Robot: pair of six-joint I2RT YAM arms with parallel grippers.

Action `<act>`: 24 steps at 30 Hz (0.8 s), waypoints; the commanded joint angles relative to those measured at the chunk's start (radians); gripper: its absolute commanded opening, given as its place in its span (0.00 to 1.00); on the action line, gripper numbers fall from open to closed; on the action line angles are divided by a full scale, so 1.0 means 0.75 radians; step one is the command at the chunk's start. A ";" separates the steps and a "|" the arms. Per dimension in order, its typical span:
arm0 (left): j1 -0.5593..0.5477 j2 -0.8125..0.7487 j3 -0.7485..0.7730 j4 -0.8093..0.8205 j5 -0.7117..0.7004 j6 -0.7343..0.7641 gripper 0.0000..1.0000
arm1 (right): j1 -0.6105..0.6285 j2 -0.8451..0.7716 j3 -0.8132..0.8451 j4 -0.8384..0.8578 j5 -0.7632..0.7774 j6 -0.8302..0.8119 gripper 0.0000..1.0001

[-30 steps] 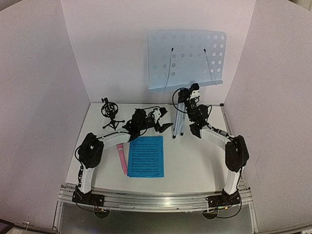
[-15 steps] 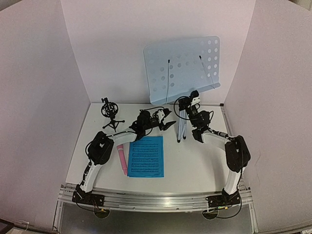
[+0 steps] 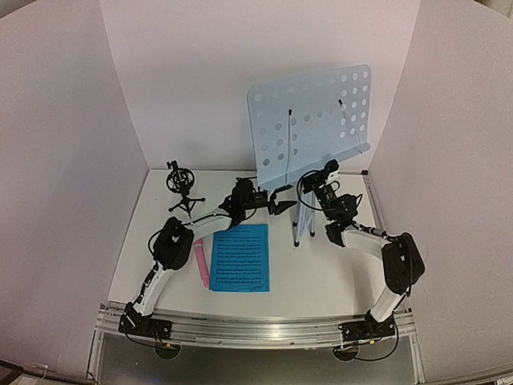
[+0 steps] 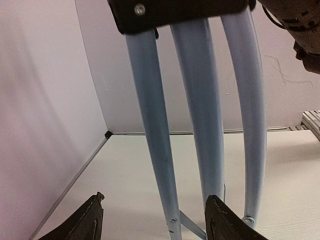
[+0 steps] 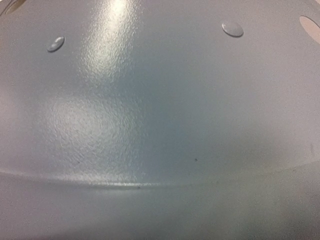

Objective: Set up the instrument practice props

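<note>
The left pincer (image 4: 157, 225) is spread wide, with its black fingertips (image 4: 92, 220) low on either side of its own view. Just ahead of it, untouched, stand the pale-blue tubular tripod legs (image 4: 200, 125) of the pale-blue perforated metal music stand (image 3: 313, 120), feet down on the white table (image 3: 321, 273). The right pincer (image 3: 324, 178) sits high at the stand's neck, tucked under the desk. Its camera is filled by the desk's grey back, so I cannot tell whether it pinches the post or merely rests beside it.

The step in hand looks like settling the stand squarely upright, since from above the desk leans to one side. To do it well, the left pincer should go straight forward until the nearest leg lies between its fingers. It should close low near the foot and nudge gently while the right arm steadies the top. A quick push low down could tip the top-heavy desk.

Behind the left pincer, toward the arm bases, lie the bright blue sheet-music page (image 3: 240, 257) and the slim pink microphone (image 3: 200, 263). The small black tripod mic holder (image 3: 183, 186) stands well to its left. None of these is placed yet.
</note>
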State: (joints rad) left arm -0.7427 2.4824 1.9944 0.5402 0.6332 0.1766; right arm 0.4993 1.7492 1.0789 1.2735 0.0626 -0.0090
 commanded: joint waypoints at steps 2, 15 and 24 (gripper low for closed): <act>-0.030 0.039 0.109 -0.102 0.089 -0.026 0.66 | 0.000 -0.135 -0.050 0.245 -0.034 0.100 0.00; -0.089 0.146 0.231 -0.167 -0.033 0.115 0.56 | 0.000 -0.215 -0.174 0.233 -0.052 0.159 0.00; -0.100 0.166 0.246 -0.121 -0.077 0.117 0.16 | 0.000 -0.273 -0.243 0.161 -0.073 0.174 0.00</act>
State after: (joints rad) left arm -0.8170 2.6033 2.1338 0.4189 0.6095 0.2561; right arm 0.4924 1.6117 0.9043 1.3289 0.0332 0.0543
